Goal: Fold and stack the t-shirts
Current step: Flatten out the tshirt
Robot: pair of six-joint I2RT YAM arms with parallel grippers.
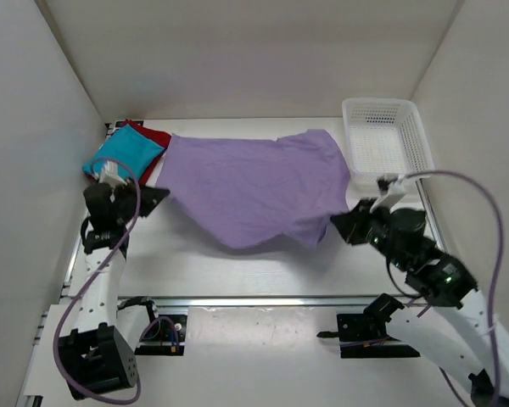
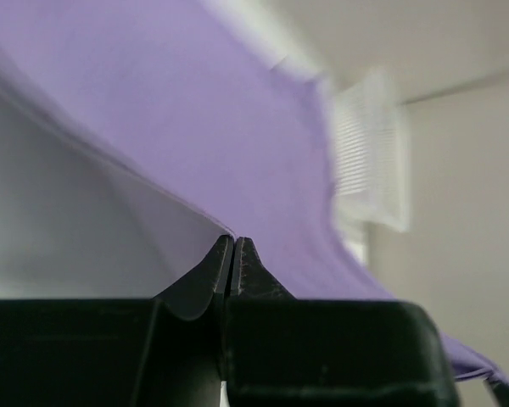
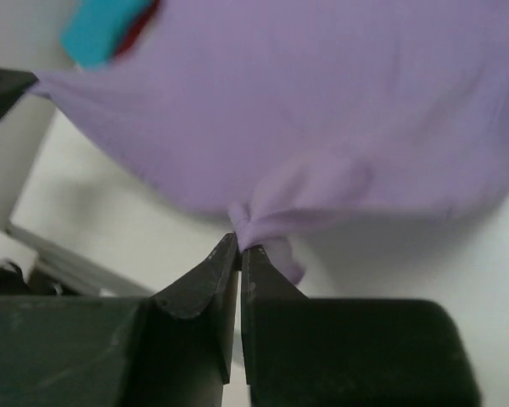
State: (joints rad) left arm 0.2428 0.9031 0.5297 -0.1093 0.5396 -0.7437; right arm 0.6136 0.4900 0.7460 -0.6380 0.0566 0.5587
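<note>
The lavender t-shirt [image 1: 250, 186] hangs spread between both arms above the table, sagging in the middle. My left gripper [image 1: 161, 197] is shut on its left edge, the cloth [image 2: 237, 127] pinched at the fingertips. On the right, my right gripper [image 1: 338, 222] is shut on a bunched corner of the same shirt [image 3: 322, 110]. A folded teal t-shirt [image 1: 123, 154] lies on a red t-shirt [image 1: 153, 136] at the back left corner; both show blurred in the right wrist view, teal [image 3: 102, 30].
A white mesh basket [image 1: 386, 136] stands at the back right, against the wall. White walls close in the table on three sides. A metal rail [image 1: 254, 301] runs along the near edge between the arm bases.
</note>
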